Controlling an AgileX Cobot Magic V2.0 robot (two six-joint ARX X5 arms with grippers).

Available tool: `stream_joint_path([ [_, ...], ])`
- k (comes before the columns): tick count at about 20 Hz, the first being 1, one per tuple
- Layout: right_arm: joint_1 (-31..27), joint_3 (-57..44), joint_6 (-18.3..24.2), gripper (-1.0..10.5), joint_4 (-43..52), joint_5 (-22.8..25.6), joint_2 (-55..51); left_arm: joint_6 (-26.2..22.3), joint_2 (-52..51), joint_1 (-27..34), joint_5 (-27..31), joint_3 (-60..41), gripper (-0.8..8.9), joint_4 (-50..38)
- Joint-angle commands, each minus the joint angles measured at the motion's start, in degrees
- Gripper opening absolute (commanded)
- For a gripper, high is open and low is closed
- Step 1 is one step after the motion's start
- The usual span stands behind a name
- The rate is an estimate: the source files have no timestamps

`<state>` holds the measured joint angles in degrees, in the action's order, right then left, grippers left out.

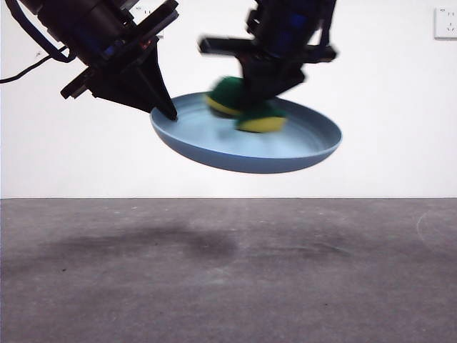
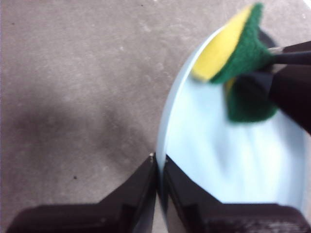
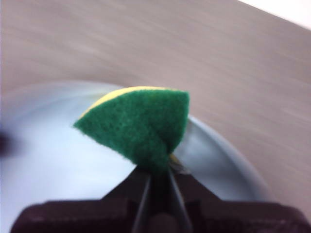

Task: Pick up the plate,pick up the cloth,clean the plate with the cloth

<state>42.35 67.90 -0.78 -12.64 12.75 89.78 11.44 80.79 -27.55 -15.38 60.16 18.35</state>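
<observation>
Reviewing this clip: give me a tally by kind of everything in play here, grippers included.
Plates: 1, the light-blue plate, held off the table by its rim in the left gripper.
Sponges: 1, the yellow-and-green sponge, pinched and folded in the right gripper, down in the plate.
Grippers: 2.
Total: 4.

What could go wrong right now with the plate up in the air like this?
The left gripper pinches the light-blue plate only at its rim, high above the table, so the tilted plate could slip and fall. The right gripper squeezes the sponge folded at its middle; scrubbing pressure might pull it loose.
</observation>
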Motion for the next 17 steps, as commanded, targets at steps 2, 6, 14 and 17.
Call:
stream_joint_path([
  [2,-0.07,-0.44,-0.83,-0.2,-0.44,-8.28,-1.55,-7.41,-0.13,-0.90,9.07,0.15,-0.08,0.85],
  [6,0.07,-0.44,-3.15,-0.2,-6.69,-7.67,-7.93,-11.28,2.75,1.36,15.28,0.15,-0.08,1.01],
  [14,0.00,-0.44,-3.21,-0.2,-17.73,0.74,-22.82,-11.26,17.44,7.30,15.37,0.15,-0.04,-2.49],
  [17,0.00,-0.44,-3.19,-0.2,-18.82,3.74,-25.81,-11.23,21.40,7.74,15.37,0.15,0.19,-2.36],
])
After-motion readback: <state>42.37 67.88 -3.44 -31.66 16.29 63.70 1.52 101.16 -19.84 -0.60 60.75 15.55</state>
